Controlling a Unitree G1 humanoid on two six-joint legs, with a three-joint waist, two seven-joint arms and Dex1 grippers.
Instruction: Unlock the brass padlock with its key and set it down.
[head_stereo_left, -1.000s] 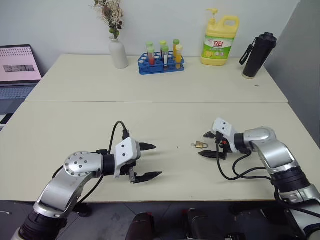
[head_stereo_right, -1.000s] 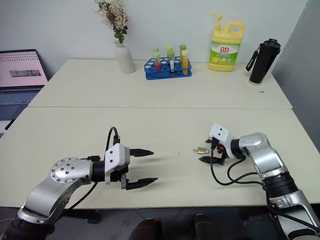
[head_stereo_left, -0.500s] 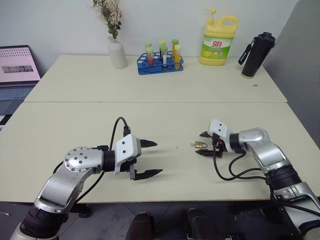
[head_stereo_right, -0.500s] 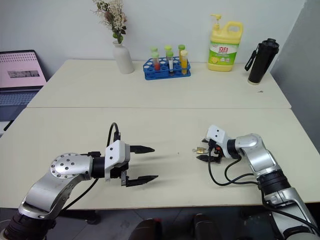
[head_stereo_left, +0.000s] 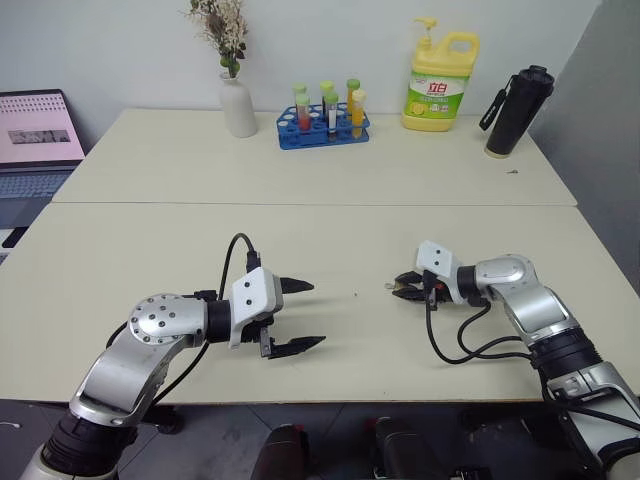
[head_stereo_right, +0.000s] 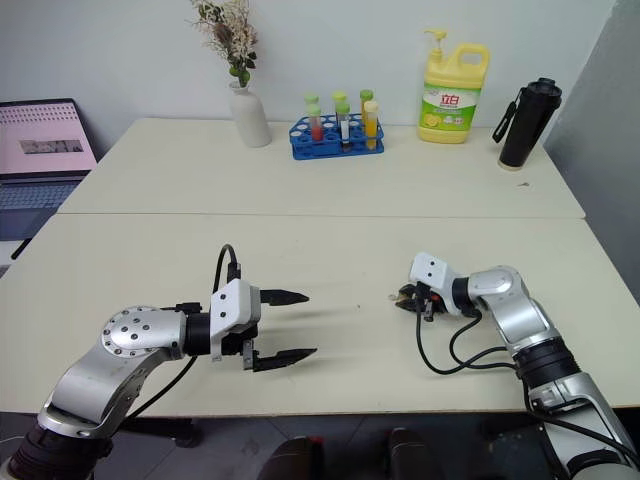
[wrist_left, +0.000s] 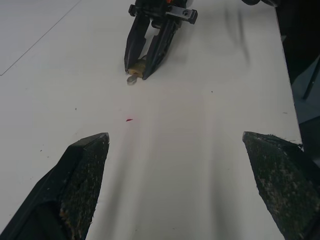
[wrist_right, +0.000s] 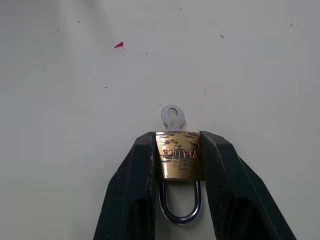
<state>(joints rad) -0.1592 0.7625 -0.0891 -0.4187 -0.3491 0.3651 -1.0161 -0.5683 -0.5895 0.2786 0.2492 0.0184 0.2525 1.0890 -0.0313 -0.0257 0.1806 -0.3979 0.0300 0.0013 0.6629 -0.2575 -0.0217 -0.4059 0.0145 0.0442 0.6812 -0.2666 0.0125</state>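
On the table (head_stereo_left: 150, 230), the right gripper (wrist_right: 178, 165) pinches the brass padlock (wrist_right: 179, 161) by its sides, key (wrist_right: 172, 117) protruding; such a narrow hold may let it twist loose when the left gripper (head_stereo_left: 300, 316), its jaws spread wide, turns the key.

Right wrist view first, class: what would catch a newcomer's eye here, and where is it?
The brass padlock pinched between the right pincer fingers on the pale table, the key sticking out of its far end. Across the table, the left pincer gapes open, and the yellow detergent bottle stands at the back.
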